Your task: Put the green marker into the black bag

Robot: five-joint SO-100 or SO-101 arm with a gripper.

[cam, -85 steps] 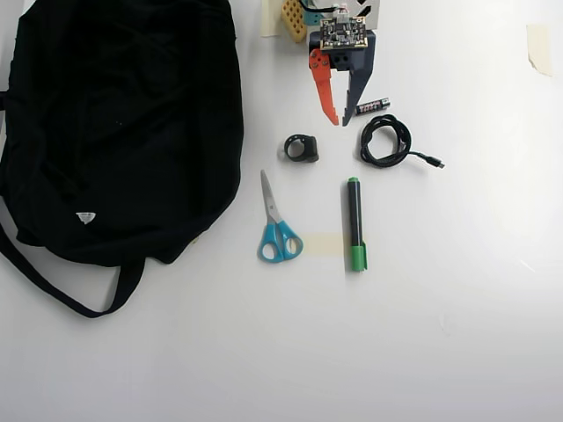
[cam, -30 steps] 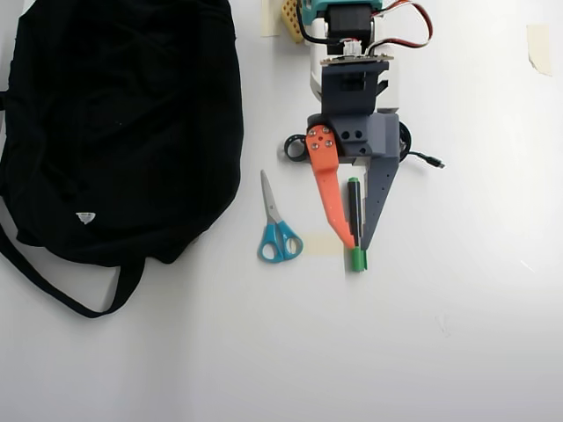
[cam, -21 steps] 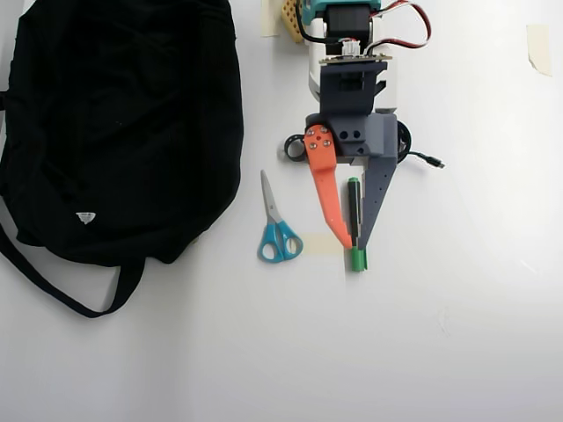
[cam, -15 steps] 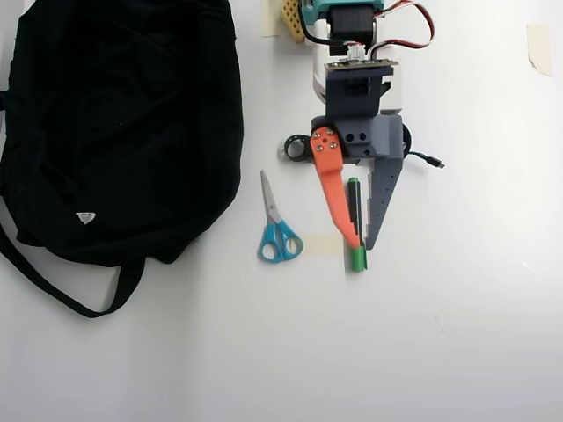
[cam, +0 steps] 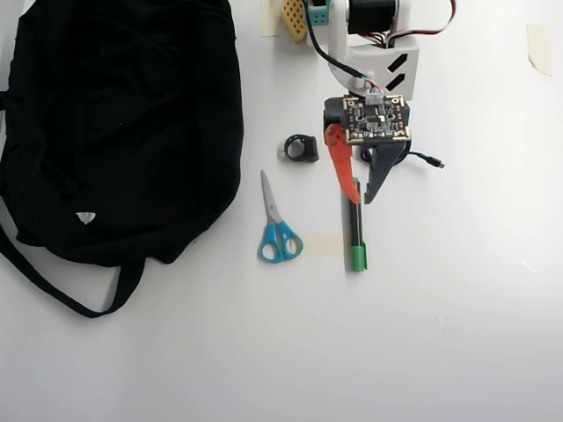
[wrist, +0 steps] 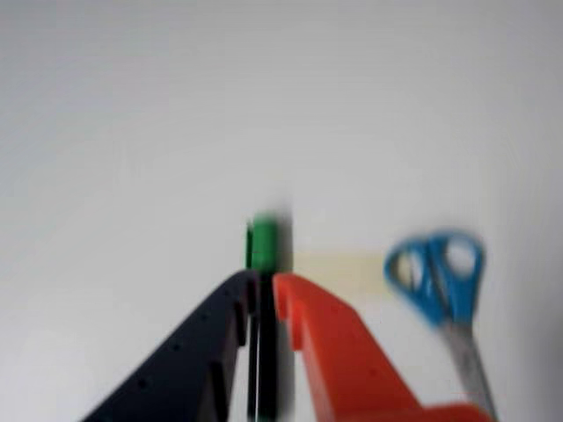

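The green marker (cam: 355, 230) lies on the white table, its black barrel pointing toward the arm and its green cap (cam: 358, 258) away from it. My gripper (cam: 358, 200) has its orange finger (cam: 339, 171) and black finger (cam: 378, 174) closed on nothing, well above the marker. In the blurred wrist view the green cap (wrist: 262, 242) shows just beyond my gripper (wrist: 264, 280). The black bag (cam: 123, 114) lies at the left of the overhead view, well apart from the gripper, with its straps trailing toward the bottom left.
Blue-handled scissors (cam: 277, 230) lie between the bag and the marker and show at the right of the wrist view (wrist: 444, 272). A small black ring-shaped object (cam: 301, 148) sits near the arm. A strip of pale tape (cam: 324, 243) is stuck beside the marker.
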